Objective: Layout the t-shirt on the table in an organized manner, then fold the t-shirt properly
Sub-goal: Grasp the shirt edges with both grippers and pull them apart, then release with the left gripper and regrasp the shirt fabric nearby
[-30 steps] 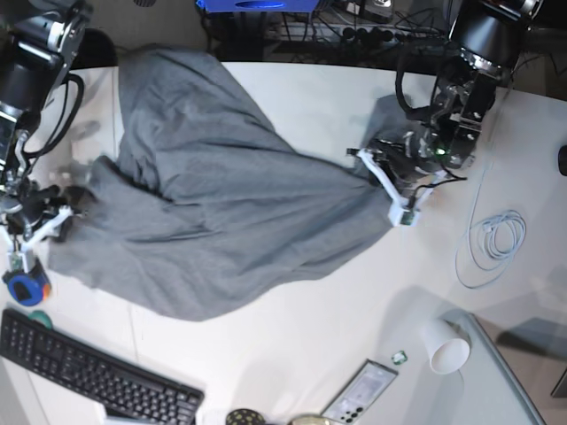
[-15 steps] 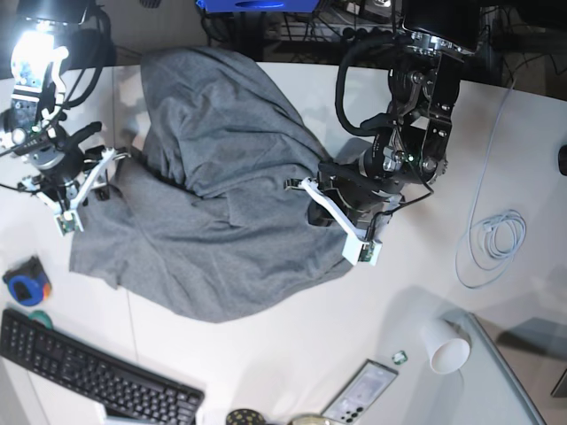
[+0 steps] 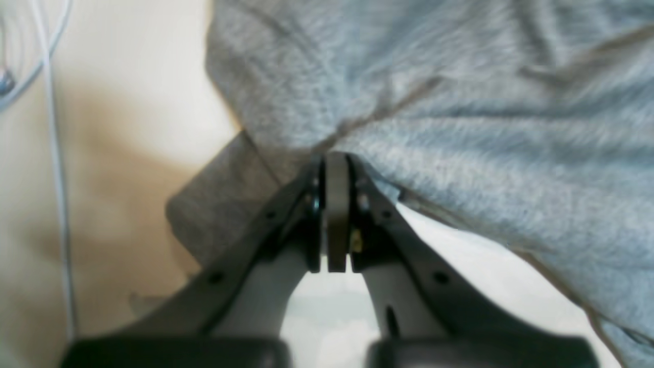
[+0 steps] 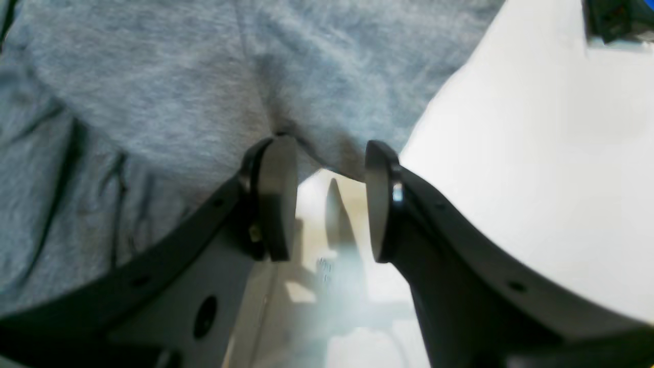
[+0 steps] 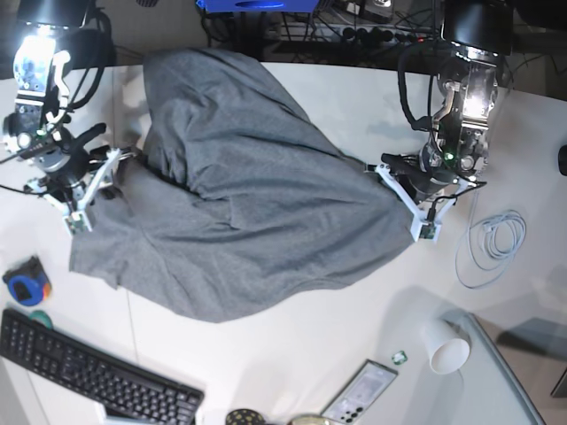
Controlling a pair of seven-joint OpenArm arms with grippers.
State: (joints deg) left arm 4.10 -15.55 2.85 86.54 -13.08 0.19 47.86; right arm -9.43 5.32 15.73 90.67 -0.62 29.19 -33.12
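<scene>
Pretty cluttered setup around the edges. Black keyboard sits at the bottom left, with a small blue and orange thing just above it. A white paper cup lies tipped over at the lower right, near a phone. A coiled white cable is on the right. Dark cabling and a blue box run along the back, and the light's bright and even.

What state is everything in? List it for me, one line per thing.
t-shirt: spread out on the table but rumpled, not folded.
left gripper: shut, pinching the t-shirt's edge.
right gripper: open, jaws apart at the t-shirt's edge.
paper cup: lying on its side.
white cable: loosely coiled on the table.
</scene>
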